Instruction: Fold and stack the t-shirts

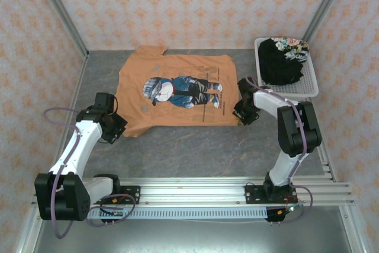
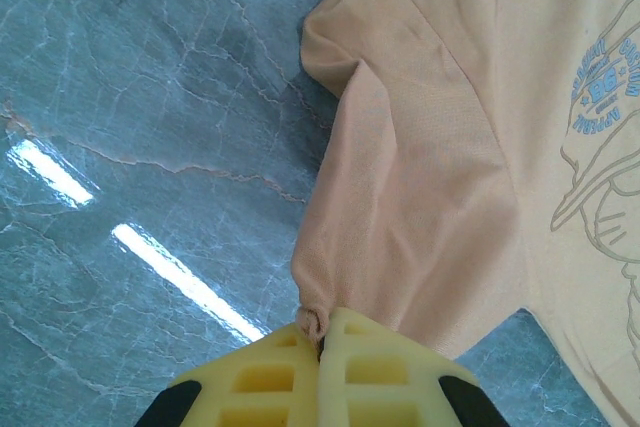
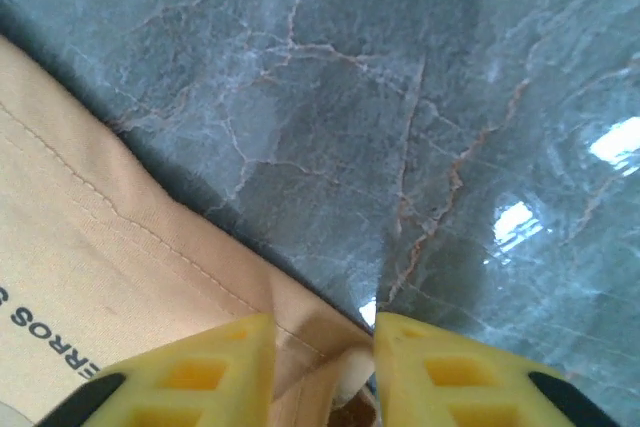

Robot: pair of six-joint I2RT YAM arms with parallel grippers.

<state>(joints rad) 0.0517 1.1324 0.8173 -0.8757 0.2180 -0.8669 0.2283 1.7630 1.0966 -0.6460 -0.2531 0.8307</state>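
My left pincer (image 2: 322, 335) is clamping shut on the sleeve edge of the orange t-shirt (image 2: 440, 177), bare table (image 2: 140, 87) lying leftward. My right pincer (image 3: 324, 329) is gaping astride its hem corner.

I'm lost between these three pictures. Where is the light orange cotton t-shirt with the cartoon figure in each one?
Top external: the light orange t-shirt lies spread flat at centre.
Left wrist: it takes the right side, a bunched tip pinched in the left gripper at bottom.
Right wrist: its stitched hem crosses the lower left corner.
Shared landmark: the grey marbled tabletop under it.
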